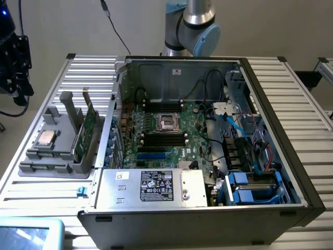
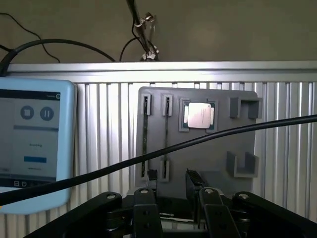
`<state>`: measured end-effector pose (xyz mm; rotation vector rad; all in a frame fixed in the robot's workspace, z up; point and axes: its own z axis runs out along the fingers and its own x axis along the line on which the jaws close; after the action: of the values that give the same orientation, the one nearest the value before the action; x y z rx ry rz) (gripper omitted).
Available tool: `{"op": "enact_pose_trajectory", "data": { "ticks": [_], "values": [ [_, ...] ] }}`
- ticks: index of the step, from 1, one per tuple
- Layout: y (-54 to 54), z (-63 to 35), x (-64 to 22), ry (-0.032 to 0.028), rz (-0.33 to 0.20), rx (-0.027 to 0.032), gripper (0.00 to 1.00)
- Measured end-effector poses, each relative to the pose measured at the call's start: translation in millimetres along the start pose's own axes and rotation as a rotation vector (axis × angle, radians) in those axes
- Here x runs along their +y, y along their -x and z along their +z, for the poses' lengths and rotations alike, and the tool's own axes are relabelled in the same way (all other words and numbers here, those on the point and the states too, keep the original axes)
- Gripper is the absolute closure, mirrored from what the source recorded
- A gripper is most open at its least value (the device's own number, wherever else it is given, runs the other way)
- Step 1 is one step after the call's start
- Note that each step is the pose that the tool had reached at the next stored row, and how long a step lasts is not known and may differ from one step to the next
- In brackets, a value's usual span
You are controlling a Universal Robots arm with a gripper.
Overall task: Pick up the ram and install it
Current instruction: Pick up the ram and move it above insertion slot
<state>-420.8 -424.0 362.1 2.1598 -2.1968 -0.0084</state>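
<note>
Where the ribbed metal counter (image 1: 296,109) ends, a plain beige wall (image 2: 233,29) rises, with cables (image 2: 143,29) hanging in front of it. An open computer case (image 1: 171,219) sits on the counter. At the exterior view's left, a grey holder (image 1: 49,156) keeps the ram (image 1: 83,136) standing on edge in a slot. The hand (image 2: 177,210), fingers partly open and empty, faces the holder, with a tablet (image 2: 34,144) lying alongside.
</note>
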Motion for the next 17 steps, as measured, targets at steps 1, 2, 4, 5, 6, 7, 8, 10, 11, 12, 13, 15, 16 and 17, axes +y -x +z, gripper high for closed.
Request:
{"op": "enact_pose_trajectory", "data": {
  "ticks": [1,2,4,5,6,7,8,10,11,12,13,15,16,17],
  "values": [
    [-1.5,1.9,-0.2,-0.0002,-0.003,-0.0004,0.64],
    [-2.8,3.8,-0.2,-0.0002,-0.006,-0.0007,0.64],
    [-4.3,7.4,0.1,-0.0003,-0.012,-0.003,0.64],
    [-4.5,9.1,0.9,-0.0003,-0.014,-0.0057,0.64],
    [-4.6,10.6,1.9,-0.0005,-0.016,-0.0088,0.64],
    [-4.6,12.2,3.1,-0.0007,-0.019,-0.0121,0.64],
    [-4.6,13.6,4.6,-0.0006,-0.021,-0.0152,0.64],
    [-4.5,16.6,7.7,-0.0007,-0.026,-0.0206,0.64],
    [-4.5,18.1,9.1,-0.0007,-0.028,-0.0228,0.64],
    [-4.4,19.8,10.5,-0.0008,-0.03,-0.0249,0.64],
    [-4.4,21.4,11.8,-0.0008,-0.032,-0.0265,0.64],
    [-4.3,25.0,14.3,-0.001,-0.036,-0.0296,0.64],
    [-4.2,26.7,15.2,-0.0011,-0.037,-0.031,0.64],
    [-4.2,28.3,15.8,-0.0011,-0.039,-0.0326,0.64]
  ]
}}
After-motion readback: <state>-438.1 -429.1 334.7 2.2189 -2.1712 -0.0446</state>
